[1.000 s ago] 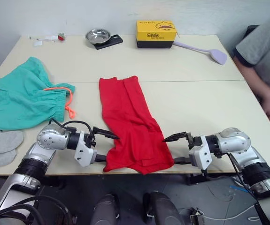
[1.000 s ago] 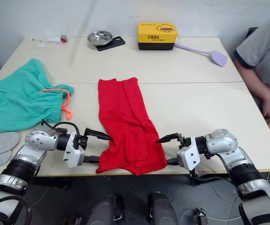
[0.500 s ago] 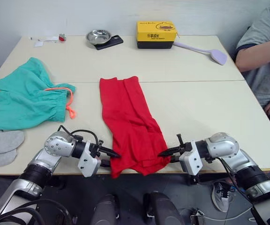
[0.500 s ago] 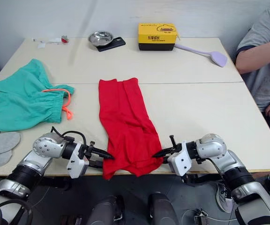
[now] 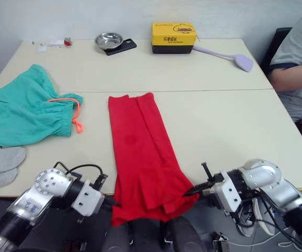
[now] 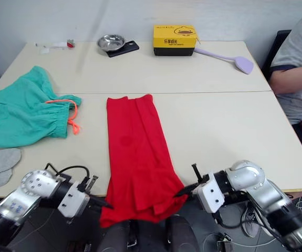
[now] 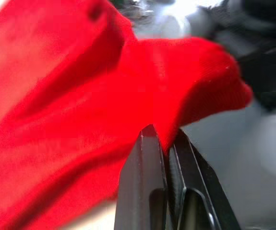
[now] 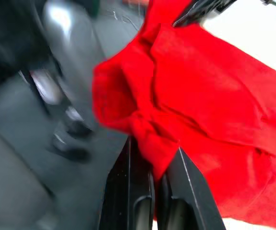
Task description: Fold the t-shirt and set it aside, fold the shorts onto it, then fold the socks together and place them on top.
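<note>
The red t-shirt (image 5: 143,144), folded into a long strip, lies down the middle of the table (image 5: 229,115), and its near end hangs past the front edge. My left gripper (image 5: 111,203) is shut on the near left corner of the shirt. My right gripper (image 5: 187,192) is shut on the near right corner. In the left wrist view the red cloth (image 7: 80,96) is pinched between the closed fingers, and the right wrist view shows the cloth (image 8: 200,96) pinched in the same way. The teal shorts (image 5: 24,113) lie spread at the left. Two grey socks (image 5: 1,160) sit at the left front edge.
At the far edge stand a yellow box (image 5: 174,37), a metal bowl (image 5: 109,40) on a black slab (image 5: 123,47), a lavender spatula (image 5: 235,58) and small scraps (image 5: 53,43). A seated person (image 5: 298,68) is at the table's right side.
Both grippers went from open to shut on the shirt's near corners and drew back toward me. The shirt slid nearer, and its end now hangs over the edge.
</note>
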`<state>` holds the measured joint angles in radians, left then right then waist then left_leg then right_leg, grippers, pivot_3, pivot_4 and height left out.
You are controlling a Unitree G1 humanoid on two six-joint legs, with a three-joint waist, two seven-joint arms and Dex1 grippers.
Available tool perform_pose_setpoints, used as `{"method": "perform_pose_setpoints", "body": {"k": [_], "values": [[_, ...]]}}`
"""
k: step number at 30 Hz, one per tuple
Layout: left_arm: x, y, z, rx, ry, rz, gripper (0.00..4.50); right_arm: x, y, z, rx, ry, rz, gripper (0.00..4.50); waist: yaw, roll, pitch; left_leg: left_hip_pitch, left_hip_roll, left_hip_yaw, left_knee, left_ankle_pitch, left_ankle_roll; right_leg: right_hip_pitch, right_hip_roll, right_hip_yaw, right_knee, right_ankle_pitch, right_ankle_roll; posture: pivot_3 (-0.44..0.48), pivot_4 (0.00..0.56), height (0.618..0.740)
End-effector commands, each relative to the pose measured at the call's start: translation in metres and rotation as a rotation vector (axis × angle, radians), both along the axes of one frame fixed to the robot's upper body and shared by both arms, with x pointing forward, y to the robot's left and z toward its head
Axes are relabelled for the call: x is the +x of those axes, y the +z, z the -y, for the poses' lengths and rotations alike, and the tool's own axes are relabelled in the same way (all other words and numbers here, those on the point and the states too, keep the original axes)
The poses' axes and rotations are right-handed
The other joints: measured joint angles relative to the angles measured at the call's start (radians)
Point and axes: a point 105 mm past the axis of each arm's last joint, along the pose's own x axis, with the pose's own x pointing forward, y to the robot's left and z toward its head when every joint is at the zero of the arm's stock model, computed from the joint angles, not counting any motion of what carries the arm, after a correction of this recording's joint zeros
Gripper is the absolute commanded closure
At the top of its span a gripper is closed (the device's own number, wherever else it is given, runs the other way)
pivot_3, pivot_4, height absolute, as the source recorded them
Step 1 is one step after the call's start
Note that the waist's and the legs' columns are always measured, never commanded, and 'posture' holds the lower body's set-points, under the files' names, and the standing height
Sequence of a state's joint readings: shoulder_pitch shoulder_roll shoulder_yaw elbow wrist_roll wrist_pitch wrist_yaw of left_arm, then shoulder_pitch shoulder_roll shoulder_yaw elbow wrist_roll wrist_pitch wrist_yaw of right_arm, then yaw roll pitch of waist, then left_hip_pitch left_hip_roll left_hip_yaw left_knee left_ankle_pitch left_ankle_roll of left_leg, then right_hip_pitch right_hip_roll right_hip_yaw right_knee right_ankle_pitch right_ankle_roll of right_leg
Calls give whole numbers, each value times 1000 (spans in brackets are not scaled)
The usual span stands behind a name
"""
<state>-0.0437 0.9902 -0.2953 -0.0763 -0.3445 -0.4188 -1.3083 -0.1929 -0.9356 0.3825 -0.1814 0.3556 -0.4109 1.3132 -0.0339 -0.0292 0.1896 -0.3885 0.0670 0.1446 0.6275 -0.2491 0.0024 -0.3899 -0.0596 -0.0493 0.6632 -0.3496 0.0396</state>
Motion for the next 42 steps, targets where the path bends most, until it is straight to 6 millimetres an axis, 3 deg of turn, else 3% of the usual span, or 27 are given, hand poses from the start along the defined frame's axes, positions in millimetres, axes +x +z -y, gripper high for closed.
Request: {"method": "perform_pose_setpoints", "body": {"k": [1,7,12,17,22,26,30,42], "values": [[-8,19,-4,-46,60,-50,4493,-14,25,-10,48,-41,-188,4500,3,0,0,0,0,0,0,0,0,0,0,0,0,0,0,0,150,740],[-6,31,-25,-30,193,-129,4493,-8,41,-25,72,-66,-327,4500,4,0,0,-1,0,-1,0,-1,-1,-1,-1,-1,-1,-1,-2,0,150,740],[14,56,-29,-135,374,-227,4493,19,58,-38,111,-91,-333,4500,2,0,1,-2,0,-1,-1,-1,-1,-3,0,-2,-1,-2,-3,0,150,740],[62,94,-45,-300,631,-271,4493,81,94,-48,193,-270,-326,4500,2,1,1,-4,0,-1,1,0,-1,-4,0,-2,0,-1,-2,0,150,740],[112,125,-52,-496,806,-296,4493,143,115,-52,266,-486,-266,4500,3,1,1,-5,-1,-1,1,0,-2,-4,0,-3,0,-1,-2,0,150,740],[149,122,-52,-549,952,-311,4493,187,115,-53,286,-661,-210,4500,2,0,1,-13,-1,0,5,2,-5,-11,1,-2,1,1,0,0,150,740],[174,119,-45,-604,1012,-312,4493,217,114,-55,326,-781,-173,4500,-3,0,1,-19,-1,4,9,2,-5,-18,1,0,5,1,2,0,150,740],[223,112,-51,-695,1177,-262,4493,248,114,-64,373,-927,-137,4500,-24,0,1,-22,0,5,18,4,-6,-23,1,1,16,1,2,0,150,740]]}}
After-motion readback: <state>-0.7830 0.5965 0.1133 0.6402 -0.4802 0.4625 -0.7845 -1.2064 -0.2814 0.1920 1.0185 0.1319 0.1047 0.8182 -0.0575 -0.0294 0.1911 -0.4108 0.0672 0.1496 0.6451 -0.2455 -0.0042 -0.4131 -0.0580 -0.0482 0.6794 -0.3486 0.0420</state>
